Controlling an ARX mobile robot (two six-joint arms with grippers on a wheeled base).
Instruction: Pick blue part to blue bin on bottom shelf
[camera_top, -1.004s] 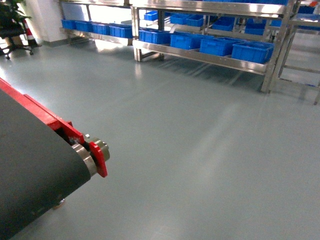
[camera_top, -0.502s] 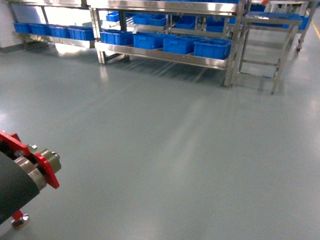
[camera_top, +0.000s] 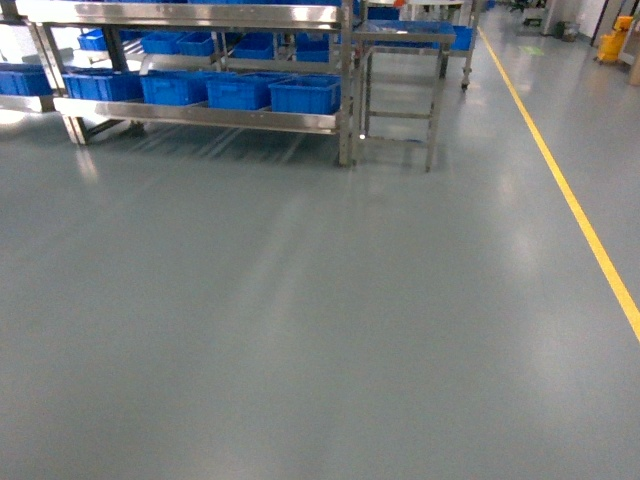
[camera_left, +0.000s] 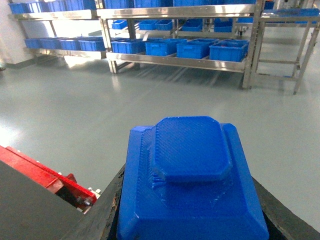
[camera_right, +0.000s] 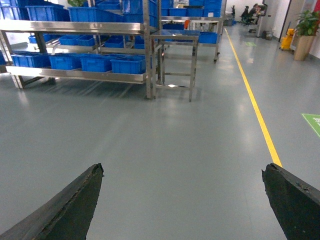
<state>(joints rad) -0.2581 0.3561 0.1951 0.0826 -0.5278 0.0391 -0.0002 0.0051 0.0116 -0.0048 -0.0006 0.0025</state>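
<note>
The blue part (camera_left: 192, 145), a stepped blue printed block, fills the lower middle of the left wrist view. My left gripper (camera_left: 187, 177) is shut on it, with a black finger (camera_left: 107, 205) showing along each side. My right gripper (camera_right: 182, 167) is open over bare floor, with nothing between its fingers. Far across the floor, the bottom shelf (camera_top: 200, 115) (camera_left: 175, 61) (camera_right: 75, 75) of a steel rack carries a row of blue bins (camera_top: 305, 95) (camera_left: 228, 50) (camera_right: 127, 64). Neither gripper appears in the head view.
A small steel table (camera_top: 400, 90) stands at the rack's right end. A yellow floor line (camera_top: 580, 215) runs down the right side. A conveyor end with a red frame (camera_left: 45, 172) lies low on the left in the left wrist view. Grey floor stretches to the rack.
The head view has swung to the right. The conveyor has dropped out of it, the rack has slid to the left, and the yellow line has come into view.
</note>
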